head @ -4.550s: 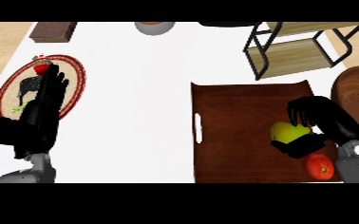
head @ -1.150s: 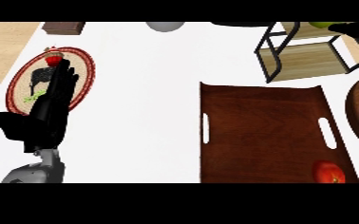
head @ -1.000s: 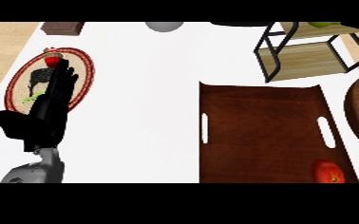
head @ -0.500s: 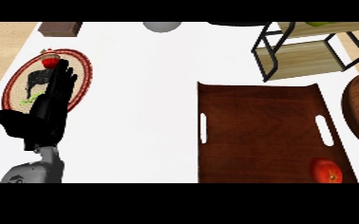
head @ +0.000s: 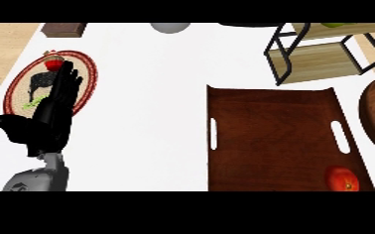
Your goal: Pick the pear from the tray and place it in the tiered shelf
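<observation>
Pear (head: 335, 25): only a green sliver shows, on the top tier of the tiered shelf (head: 315, 62), at the far right of the worktop (head: 147, 104). The view's far edge cuts it off.

Left hand (head: 51, 114): located at the near left, above the red-rimmed plate (head: 89, 72). Fingers are straight and held close together, pointing toward the far side. It holds nothing. Its fingertips end just beside a small red item (head: 53, 63) on the far part of the plate.

Relation: the pear is well apart from the left hand, across the full width of the worktop, with bare white tabletop between them.

Tray: brown, on the near right, near side of the shelf. One red round fruit (head: 342, 178) lies in its near right corner.

Right hand: does not appear in the head view.
</observation>
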`<state>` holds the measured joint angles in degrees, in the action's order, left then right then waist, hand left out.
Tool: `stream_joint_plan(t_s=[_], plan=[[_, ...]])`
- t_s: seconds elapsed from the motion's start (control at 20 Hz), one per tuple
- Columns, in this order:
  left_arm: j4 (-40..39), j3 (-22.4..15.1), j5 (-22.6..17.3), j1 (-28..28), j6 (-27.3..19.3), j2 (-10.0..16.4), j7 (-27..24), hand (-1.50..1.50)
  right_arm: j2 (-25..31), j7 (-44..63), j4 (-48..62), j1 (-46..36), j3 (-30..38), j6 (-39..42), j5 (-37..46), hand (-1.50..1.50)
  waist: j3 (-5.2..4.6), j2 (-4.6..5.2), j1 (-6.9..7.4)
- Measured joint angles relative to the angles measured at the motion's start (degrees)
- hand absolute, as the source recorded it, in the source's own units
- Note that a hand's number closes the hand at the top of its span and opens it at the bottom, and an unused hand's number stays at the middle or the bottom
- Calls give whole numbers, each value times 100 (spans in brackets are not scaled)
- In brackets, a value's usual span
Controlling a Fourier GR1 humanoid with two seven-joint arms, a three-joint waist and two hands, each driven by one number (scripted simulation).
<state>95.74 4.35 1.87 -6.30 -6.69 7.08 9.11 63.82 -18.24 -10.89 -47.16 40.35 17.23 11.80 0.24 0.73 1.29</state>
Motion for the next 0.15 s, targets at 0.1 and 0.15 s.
stream_joint_plan(t_s=[0.1, 0.15], plan=[[132, -8, -22, 80, 37, 24, 71, 0, 176, 21, 25, 62, 43, 220, -55, -150, 2, -2, 27], [119, 10, -25, 60, 40, 38, 67, 0, 192, -27, 34, 112, 65, 253, -81, -150, 1, 0, 32]])
